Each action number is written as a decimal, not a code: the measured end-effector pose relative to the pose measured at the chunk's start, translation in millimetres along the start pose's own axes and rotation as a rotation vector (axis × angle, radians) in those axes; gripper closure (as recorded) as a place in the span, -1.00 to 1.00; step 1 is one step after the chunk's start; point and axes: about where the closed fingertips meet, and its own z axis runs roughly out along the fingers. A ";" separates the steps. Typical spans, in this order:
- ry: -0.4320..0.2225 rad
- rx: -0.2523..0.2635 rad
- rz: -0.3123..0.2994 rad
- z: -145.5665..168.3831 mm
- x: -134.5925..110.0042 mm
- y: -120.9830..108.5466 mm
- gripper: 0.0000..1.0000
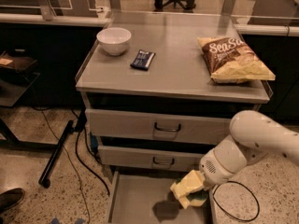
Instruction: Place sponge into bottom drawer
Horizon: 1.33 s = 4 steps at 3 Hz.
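Note:
The sponge (188, 188), pale yellow foam with a dark green layer on its underside, hangs tilted over the right side of the bottom drawer (135, 204). The drawer is pulled open, a grey shallow tray with a flat floor. The sponge's shadow falls on that floor. My gripper (202, 181) is at the end of the white arm that comes in from the right, and it is shut on the sponge's right end. The fingers are mostly hidden behind the sponge and the wrist.
Two shut handled drawers (163, 127) stand above the open one. The cabinet top holds a white bowl (114, 40), a dark blue snack wrapper (143, 59) and a chip bag (236, 59). Black cables (79, 157) and a cable loop (238, 202) lie on the floor.

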 end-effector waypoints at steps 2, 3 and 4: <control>-0.049 -0.017 0.184 58.5 7.5 -62.1 1.00; -0.049 -0.022 0.193 63.6 8.1 -65.2 1.00; -0.067 -0.065 0.200 77.6 8.2 -65.3 1.00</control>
